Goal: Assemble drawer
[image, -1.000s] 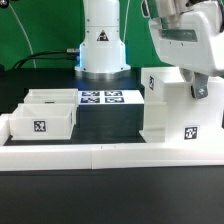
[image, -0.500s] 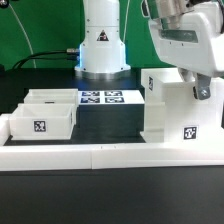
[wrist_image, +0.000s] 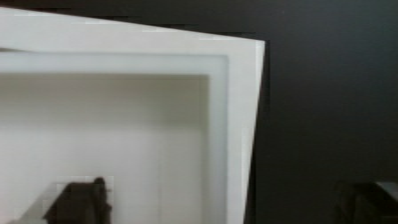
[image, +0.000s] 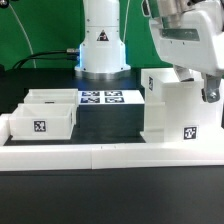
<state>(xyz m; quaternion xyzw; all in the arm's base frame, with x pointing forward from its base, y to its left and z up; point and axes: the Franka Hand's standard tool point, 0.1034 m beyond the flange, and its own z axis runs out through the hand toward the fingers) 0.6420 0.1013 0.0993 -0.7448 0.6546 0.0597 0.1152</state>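
Drawer case (image: 170, 105) standing upright, two trays (image: 40, 118) off to its exterior-view left, gripper (image: 207, 96) at its upper right side, fingers (wrist_image: 79, 200) spread wide straddling one case wall, nothing actually clamped

Robotics lab: green backdrop (image: 45, 22), black table (image: 100, 205), marker board (image: 102, 98), arm's base (image: 102, 45).

case (image: 172, 108): 1; trays (image: 40, 122): 2; marker board (image: 102, 98): 1; border rail (image: 110, 153): 1

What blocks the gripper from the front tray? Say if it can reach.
Probably yes: the gripper, open and empty, straddles a wall of the case; the front tray sits uncovered at the exterior view's left. Lift clear first.
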